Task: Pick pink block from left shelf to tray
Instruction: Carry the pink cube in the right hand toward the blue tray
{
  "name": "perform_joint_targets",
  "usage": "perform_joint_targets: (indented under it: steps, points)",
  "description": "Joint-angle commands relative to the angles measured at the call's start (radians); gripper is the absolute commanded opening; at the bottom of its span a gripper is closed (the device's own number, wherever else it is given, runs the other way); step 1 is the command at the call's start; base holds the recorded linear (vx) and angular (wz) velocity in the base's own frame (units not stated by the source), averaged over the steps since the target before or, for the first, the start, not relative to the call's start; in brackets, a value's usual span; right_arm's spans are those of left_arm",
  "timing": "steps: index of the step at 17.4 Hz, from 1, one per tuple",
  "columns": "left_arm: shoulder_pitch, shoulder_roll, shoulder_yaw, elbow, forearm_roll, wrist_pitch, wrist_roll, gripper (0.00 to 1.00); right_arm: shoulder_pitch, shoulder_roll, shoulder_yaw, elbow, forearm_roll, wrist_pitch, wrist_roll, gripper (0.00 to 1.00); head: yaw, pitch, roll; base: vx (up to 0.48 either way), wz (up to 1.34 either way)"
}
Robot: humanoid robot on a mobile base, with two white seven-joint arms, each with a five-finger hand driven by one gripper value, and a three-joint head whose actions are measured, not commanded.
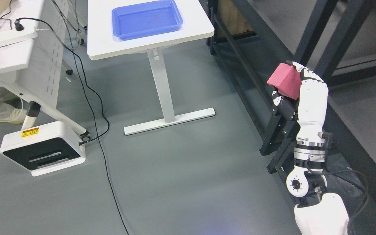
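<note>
My right hand (289, 86) is raised at the right of the head view, fingers curled around a pink block (284, 81). The block is held in the air, tilted, in front of the black shelf frame (240, 62). A blue tray (147, 18) lies on a white table (103, 49) at the top centre, well to the left of and beyond the hand. It holds nothing that I can see. My left arm does not show.
The white table stands on a single T-shaped leg (168, 120). A black cable (100, 130) runs across the grey floor. At the left stand a second white desk with a power strip (7, 36) and a white-and-black base unit (42, 148).
</note>
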Motion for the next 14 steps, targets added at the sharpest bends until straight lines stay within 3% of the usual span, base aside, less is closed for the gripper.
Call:
perform_joint_targets:
  steps: [1, 9, 14]
  points:
    - [0.017, 0.017, 0.0, -0.017, 0.0, 0.0, 0.0, 1.0, 0.004, -0.017, 0.012, -0.005, 0.001, 0.0, 0.045, 0.05, 0.0, 0.0, 0.0, 0.056, 0.4]
    - [0.017, 0.017, 0.0, -0.017, 0.0, 0.0, 0.0, 1.0, 0.013, -0.017, 0.051, -0.004, 0.009, -0.001, 0.063, 0.05, 0.0, 0.0, 0.0, 0.096, 0.49]
    - [0.017, 0.017, 0.0, -0.017, 0.0, 0.0, 0.0, 1.0, 0.012, -0.017, 0.06, 0.003, 0.018, -0.001, 0.158, 0.06, 0.0, 0.0, 0.0, 0.179, 0.28]
